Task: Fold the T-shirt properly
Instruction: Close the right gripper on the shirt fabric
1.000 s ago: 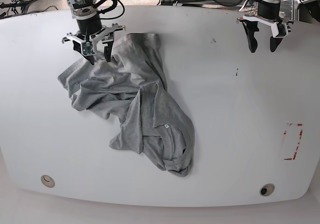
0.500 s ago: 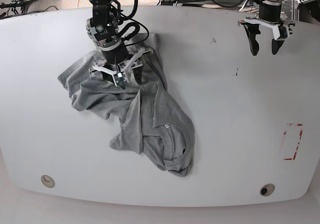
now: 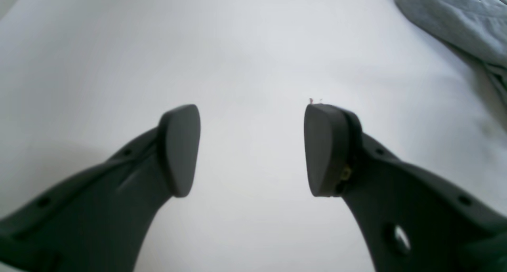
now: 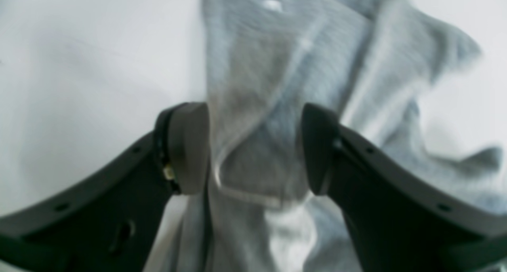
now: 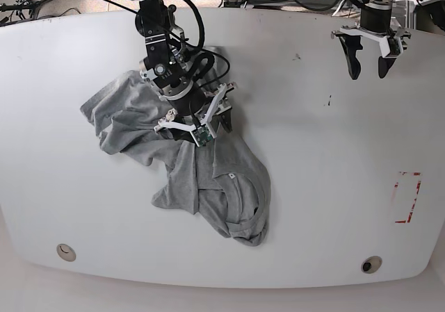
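We are spreading our right gripper [image 4: 253, 149] around a raised fold, apparently, of the grey T-shirt [image 5: 208, 173], not yet clamped. Our left gripper [image 5: 367, 67] is hanging open over the white table [image 5: 313, 173].

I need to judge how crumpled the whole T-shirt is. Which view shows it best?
The base view: the whole T-shirt lies bunched on the table. The right wrist view shows only blurred folds between the open right gripper; the left wrist view catches just a corner.

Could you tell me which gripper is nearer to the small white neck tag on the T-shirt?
Right: the right gripper hangs open just above the neck tag; the left gripper is open far away.
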You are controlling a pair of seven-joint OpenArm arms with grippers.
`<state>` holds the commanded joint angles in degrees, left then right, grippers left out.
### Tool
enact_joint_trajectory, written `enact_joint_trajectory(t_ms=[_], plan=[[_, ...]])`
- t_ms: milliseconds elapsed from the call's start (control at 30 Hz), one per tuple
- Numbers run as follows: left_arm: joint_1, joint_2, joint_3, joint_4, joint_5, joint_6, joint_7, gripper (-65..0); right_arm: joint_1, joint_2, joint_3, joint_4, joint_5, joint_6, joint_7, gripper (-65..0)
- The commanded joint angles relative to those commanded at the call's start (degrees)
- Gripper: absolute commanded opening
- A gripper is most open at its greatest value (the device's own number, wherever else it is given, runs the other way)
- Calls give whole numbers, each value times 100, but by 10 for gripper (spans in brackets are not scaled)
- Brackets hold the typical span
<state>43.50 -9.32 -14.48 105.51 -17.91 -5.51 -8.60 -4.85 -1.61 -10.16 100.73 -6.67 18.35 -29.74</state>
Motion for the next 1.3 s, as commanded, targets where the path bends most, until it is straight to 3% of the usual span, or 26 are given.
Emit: enact_joint_trajectory(t_ms=[133,733,1133,1300], plan=[[8,1,-17,-3,3,-3,-6,-264,-15,69,7,-252,-9,-13,254,-287],[-39,-1,9,6,3,15,-21,-262,474,48,43,-1217,-12,25,435,-300],[-37,1,-4,-19,9,16,-37,-263,633,41,65,-1673,10,97,547,-404],[-37,-4,9,-31,9,16,-50,-260,685,5,35,-1688,-39,136,370,-416]])
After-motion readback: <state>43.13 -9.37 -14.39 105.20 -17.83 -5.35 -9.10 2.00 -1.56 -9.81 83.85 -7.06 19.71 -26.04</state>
